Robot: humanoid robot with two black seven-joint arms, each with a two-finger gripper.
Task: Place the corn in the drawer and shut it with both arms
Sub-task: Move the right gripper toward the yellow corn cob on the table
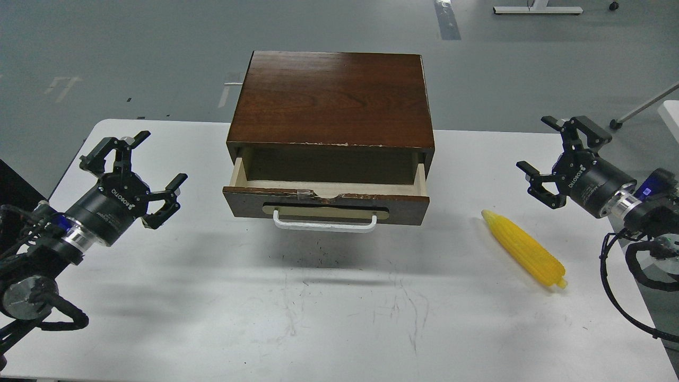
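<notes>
The yellow corn point(525, 249) lies flat on the white table at the right, its pointed tip toward the drawer. The dark brown drawer point(324, 203) is pulled out of its wooden cabinet point(331, 98), with a white bar handle point(324, 223) on its front. Inside, only pale sides and a dark back show. My left gripper point(139, 174) hovers open left of the drawer, holding nothing. At the far right my right gripper point(551, 154) is open and empty too, above and behind the corn.
The white table point(318, 318) spreads bare and scratched in front of the cabinet. Its right edge runs close beside my right arm. Grey floor lies beyond the far edge, with a white stand base point(537, 9) far back.
</notes>
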